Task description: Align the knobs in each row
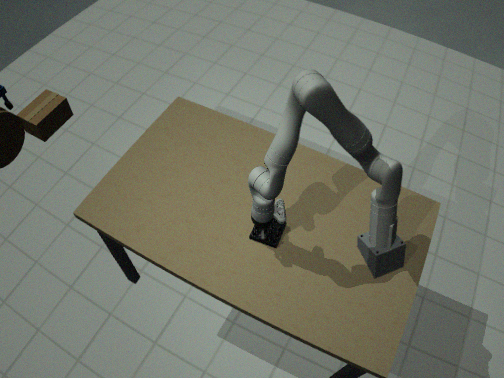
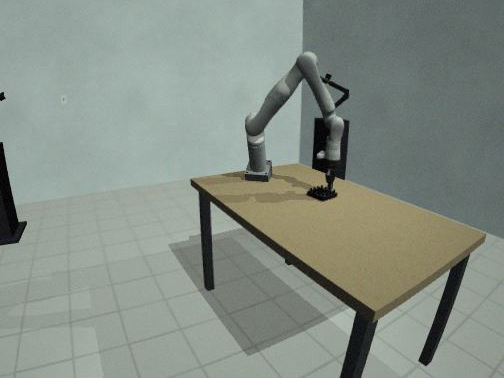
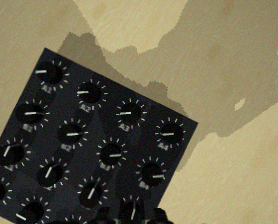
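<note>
The black knob box (image 1: pixel 274 236) (image 2: pixel 320 193) (image 3: pixel 150 119) stands on the table (image 1: pixel 190 194) (image 2: pixel 380 244), near the arm's base. In the wrist view it lies turned at an angle, row A along its upper right edge, each knob with a white line. My gripper (image 1: pixel 263 222) (image 2: pixel 329 180) (image 3: pixel 131 217) points straight down onto the box. Its fingers show at the bottom edge of the wrist view, shut on the fourth knob of the third row, C4 (image 3: pixel 132 210). That knob's line points roughly up the picture. The box's lower left part is cut off.
The arm's grey base (image 1: pixel 381 254) (image 2: pixel 258 170) is bolted to the table close to the box. A cardboard box (image 1: pixel 46 113) lies on the floor far to the left. A dark panel (image 2: pixel 343 146) stands behind the table.
</note>
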